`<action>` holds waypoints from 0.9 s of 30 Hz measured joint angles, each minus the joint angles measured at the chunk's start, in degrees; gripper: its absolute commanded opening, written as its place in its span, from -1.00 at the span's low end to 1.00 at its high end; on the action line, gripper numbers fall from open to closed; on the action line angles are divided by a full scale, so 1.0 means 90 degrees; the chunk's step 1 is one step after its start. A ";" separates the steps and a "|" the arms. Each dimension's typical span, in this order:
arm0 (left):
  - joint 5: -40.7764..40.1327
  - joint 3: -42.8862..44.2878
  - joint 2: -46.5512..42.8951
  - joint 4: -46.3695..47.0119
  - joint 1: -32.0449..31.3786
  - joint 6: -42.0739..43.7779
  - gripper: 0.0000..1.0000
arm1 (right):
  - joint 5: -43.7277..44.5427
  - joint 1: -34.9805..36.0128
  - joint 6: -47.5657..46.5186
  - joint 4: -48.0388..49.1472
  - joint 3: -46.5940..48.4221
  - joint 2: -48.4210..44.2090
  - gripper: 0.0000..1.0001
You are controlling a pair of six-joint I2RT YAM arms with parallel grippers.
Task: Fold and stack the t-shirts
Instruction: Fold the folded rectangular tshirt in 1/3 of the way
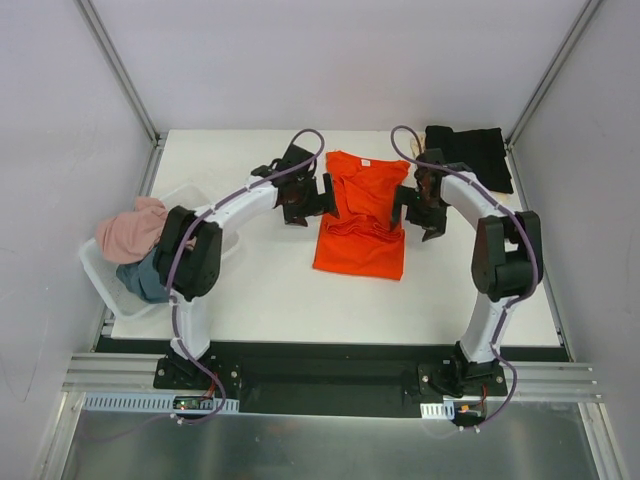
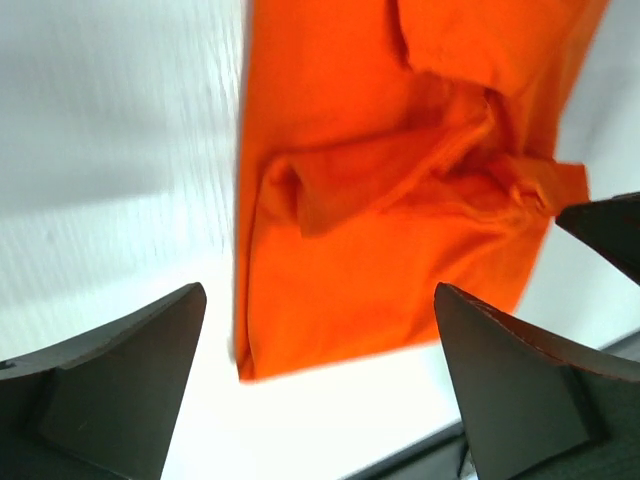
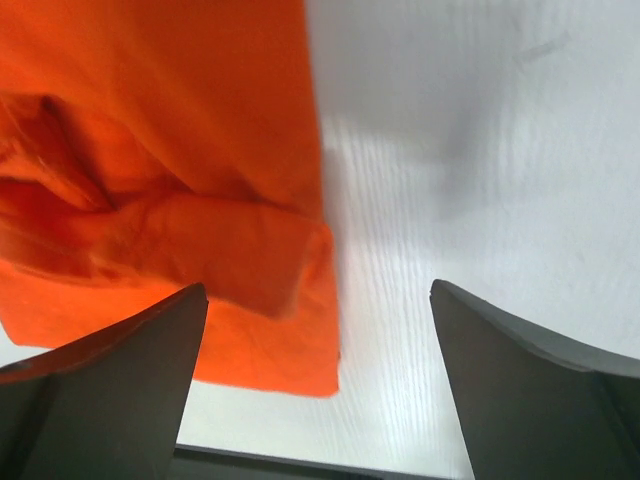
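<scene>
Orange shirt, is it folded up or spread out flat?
Partly folded. The orange shirt lies on the table as a narrow strip, sleeves turned in over its rumpled middle; not yet a small packet.

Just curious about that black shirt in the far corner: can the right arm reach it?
Probably yes: the black shirt lies close behind the right gripper, nothing on it, and the gripper is open and empty.

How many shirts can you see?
5: orange shirt mid-table, black shirt far right with a beige one under it, pink shirt and blue shirt in the tub; more may hide there.
</scene>
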 measured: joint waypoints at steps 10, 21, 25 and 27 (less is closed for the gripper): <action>-0.0267 -0.1960 -0.2837 0.0041 -0.0117 -0.0109 0.99 | 0.0712 0.0376 -0.0005 -0.0282 -0.1253 -0.2132 0.93; -0.0619 -0.4039 -0.4753 -0.0114 -0.0257 -0.0308 0.99 | 0.0481 0.1620 0.0104 0.0090 -0.1219 -0.1613 0.93; -0.0738 -0.4345 -0.5170 -0.0124 -0.0257 -0.0391 0.99 | 0.0508 0.1717 0.0172 0.0330 -0.0515 -0.0515 0.94; -0.0787 -0.4422 -0.5292 -0.0129 -0.0257 -0.0408 0.99 | 0.0668 0.1729 0.0194 0.0291 0.0228 0.0182 0.95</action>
